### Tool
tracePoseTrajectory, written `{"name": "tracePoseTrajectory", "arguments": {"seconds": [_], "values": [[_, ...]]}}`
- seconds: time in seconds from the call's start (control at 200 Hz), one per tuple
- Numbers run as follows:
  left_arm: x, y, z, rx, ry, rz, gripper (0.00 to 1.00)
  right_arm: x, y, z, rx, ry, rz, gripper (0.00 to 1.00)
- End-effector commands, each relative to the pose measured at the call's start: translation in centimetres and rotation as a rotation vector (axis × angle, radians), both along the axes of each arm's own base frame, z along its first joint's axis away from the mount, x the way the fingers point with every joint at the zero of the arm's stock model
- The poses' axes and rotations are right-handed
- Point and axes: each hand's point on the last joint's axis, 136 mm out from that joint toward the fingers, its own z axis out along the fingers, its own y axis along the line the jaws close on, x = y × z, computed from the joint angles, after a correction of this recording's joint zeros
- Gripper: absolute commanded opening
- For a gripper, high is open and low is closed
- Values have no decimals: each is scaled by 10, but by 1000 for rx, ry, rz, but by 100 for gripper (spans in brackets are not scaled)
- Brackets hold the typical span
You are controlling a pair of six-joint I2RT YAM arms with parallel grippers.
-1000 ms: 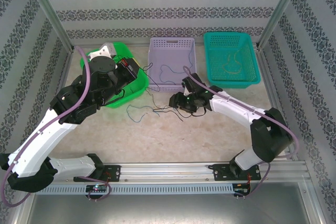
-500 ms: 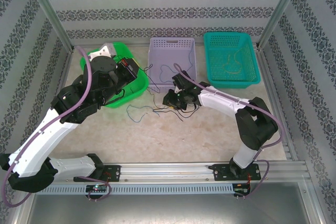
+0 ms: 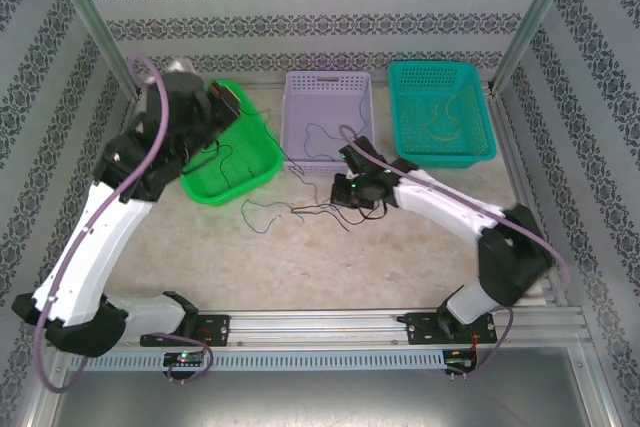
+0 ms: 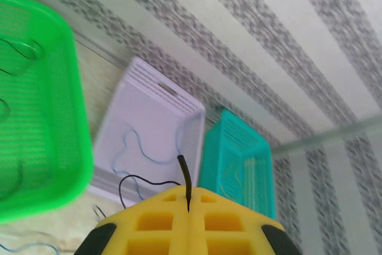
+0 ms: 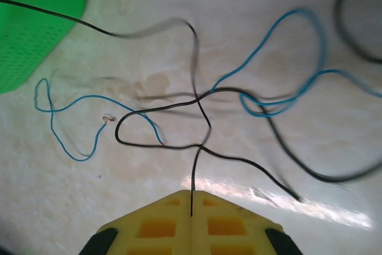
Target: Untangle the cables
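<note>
Cables (image 3: 300,209) lie knotted on the table (image 3: 380,257), between the two arms and just in front of the baskets.

Step in hand, by judgement: drawing one strand clear of the knot.

1. Green basket (image 3: 255,147), lavender basket (image 3: 330,77) and teal basket (image 3: 440,72) stand along the far edge. The lavender one holds a blue strand, the teal one a tan strand.
2. Left gripper (image 4: 188,198), raised over the green basket, is clamped on a dark wire (image 4: 184,174).
3. Right gripper (image 5: 192,198), low over the knot, is clamped on a black wire (image 5: 193,177).

Next move: separate the grippers slowly and watch each crossing.

Obstruction: a blue wire (image 5: 89,103) crosses the black loop and may drag along.
</note>
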Motion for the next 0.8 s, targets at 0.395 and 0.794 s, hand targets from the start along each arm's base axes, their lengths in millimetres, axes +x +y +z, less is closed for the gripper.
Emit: {"name": "tracePoseTrajectory", "arguments": {"seconds": [0.395, 0.794], "values": [[86, 163, 36, 115, -35, 317, 0, -78, -194, 43, -392, -177, -310, 0], [123, 210, 10, 140, 10, 362, 0, -68, -184, 62, -267, -260, -280, 0]]}}
